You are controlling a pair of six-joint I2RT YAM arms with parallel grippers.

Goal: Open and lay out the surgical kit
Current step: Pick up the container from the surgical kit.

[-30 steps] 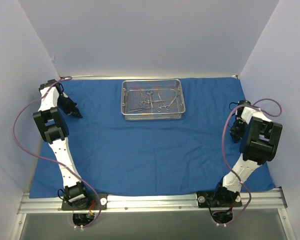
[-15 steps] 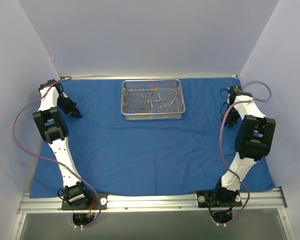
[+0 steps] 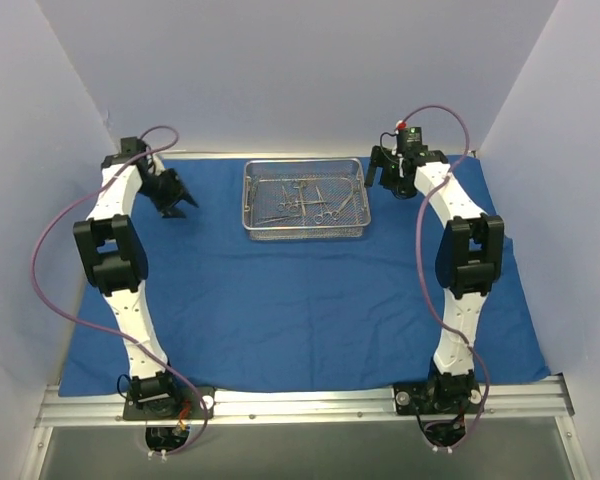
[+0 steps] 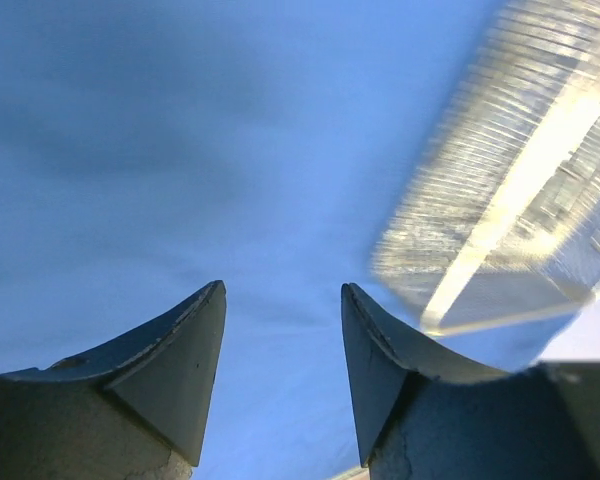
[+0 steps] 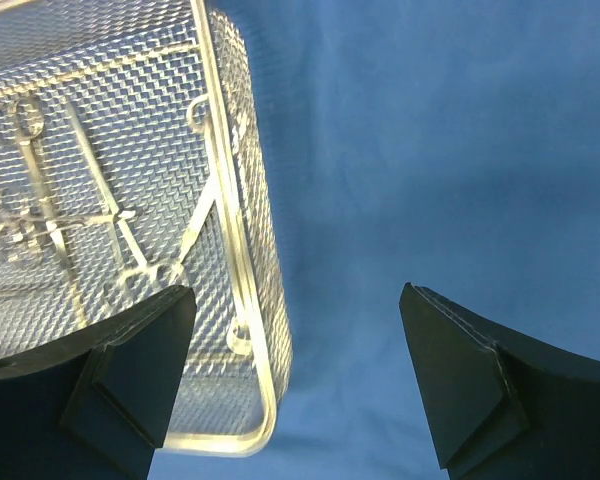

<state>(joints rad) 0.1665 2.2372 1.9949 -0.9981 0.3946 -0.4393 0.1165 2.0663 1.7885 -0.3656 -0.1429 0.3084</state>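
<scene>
Centrally, toward the far edge of the work area, a shallow silver wire-mesh tray (image 3: 305, 233) holds several thin scissor-like instruments (image 3: 302, 200) with ring handles. They lie loosely crossed over one another inside it; how many there are is hard to tell. The tray sits on a large blue cloth (image 3: 300, 310), which is spread flat and covers nearly the whole surface, with only soft wrinkles showing.

On either side of the tray an arm reaches toward the back. The left gripper (image 3: 183, 206) hangs above the cloth, well to the left of the tray, with its jaws parted and nothing between them; its wrist camera shows only blue fabric in the gap and a blurred corner of the tray off to the right. The right gripper (image 3: 382, 183) is just beside the tray's right end, with its jaws spread wide and empty — its wrist camera looks down on the tray's rim, the ring handles inside it and bare cloth. Plain white walls (image 3: 280, 80) enclose the scene on three sides.

As a reading of progress, the opening looks done, since the wrap lies unfolded and the tray is exposed. The laying out appears not yet begun — every instrument is in the tray, none set out on the cloth.
</scene>
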